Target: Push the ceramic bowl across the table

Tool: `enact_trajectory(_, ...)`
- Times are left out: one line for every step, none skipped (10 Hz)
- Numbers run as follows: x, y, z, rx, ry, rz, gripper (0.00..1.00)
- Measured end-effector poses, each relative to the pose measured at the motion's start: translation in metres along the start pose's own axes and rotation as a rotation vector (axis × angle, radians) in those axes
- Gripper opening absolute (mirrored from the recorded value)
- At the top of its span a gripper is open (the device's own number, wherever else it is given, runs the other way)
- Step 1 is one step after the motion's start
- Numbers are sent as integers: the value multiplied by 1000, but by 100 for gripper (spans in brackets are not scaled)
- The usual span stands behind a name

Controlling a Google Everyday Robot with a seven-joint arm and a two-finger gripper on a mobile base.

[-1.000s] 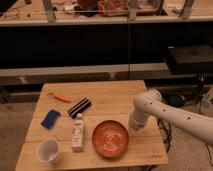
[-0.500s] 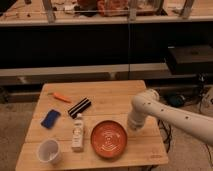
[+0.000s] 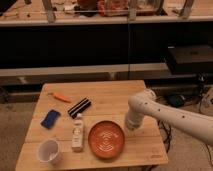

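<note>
The ceramic bowl (image 3: pixel 106 139) is a wide orange-red dish with pale rings inside. It sits near the front edge of the light wooden table (image 3: pixel 112 97), right of middle. My white arm comes in from the right and bends down to the bowl's right rim. The gripper (image 3: pixel 129 126) is at the end of the arm, right next to that rim, low over the table. Whether it touches the rim I cannot tell.
A white cup (image 3: pixel 49 151) stands at the front left. A small white bottle (image 3: pixel 77 132) lies left of the bowl. A black bar (image 3: pixel 79 107), a blue object (image 3: pixel 49 119) and an orange pen (image 3: pixel 62 97) lie further back left. Dark shelving stands behind.
The arm has swung slightly left toward the bowl's right rim. The bowl has slid slightly left.
</note>
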Motion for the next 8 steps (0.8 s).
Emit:
enact_trajectory(-4, -1, 1, 0, 0, -4, 6)
enact_trajectory(-8, -1, 1, 0, 1, -9, 6)
enact_trajectory(-10, 0, 2, -2, 2, -15, 6)
enact_trajectory(-12, 0, 3, -3, 2, -20, 6)
enact_trajectory(-14, 1, 3, -3, 3, -23, 6)
enact_trajectory(-19, 2, 4, -4, 5, -29, 6)
enact_trajectory(-27, 2, 5, -5, 8, -38, 6)
enact_trajectory(-31, 1, 4, -4, 9, -43, 6)
